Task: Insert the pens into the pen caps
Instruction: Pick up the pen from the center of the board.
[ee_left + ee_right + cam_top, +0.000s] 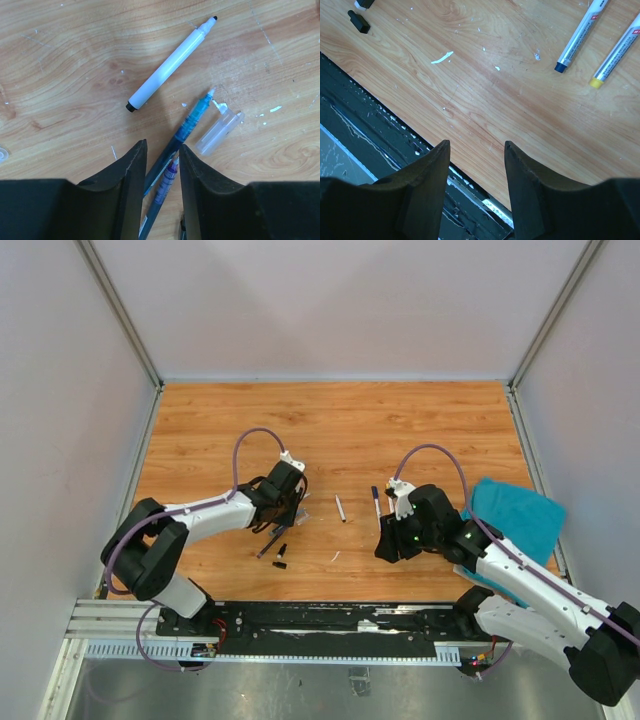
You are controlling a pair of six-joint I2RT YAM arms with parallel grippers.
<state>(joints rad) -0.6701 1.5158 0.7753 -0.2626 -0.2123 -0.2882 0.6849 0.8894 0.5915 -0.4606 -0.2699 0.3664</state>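
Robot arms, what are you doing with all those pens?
The left gripper sits over a blue pen and a purple pen, one finger each side. Whether it grips them is unclear. A white marker and a clear cap lie just beyond. The right gripper hangs open and empty above the table.
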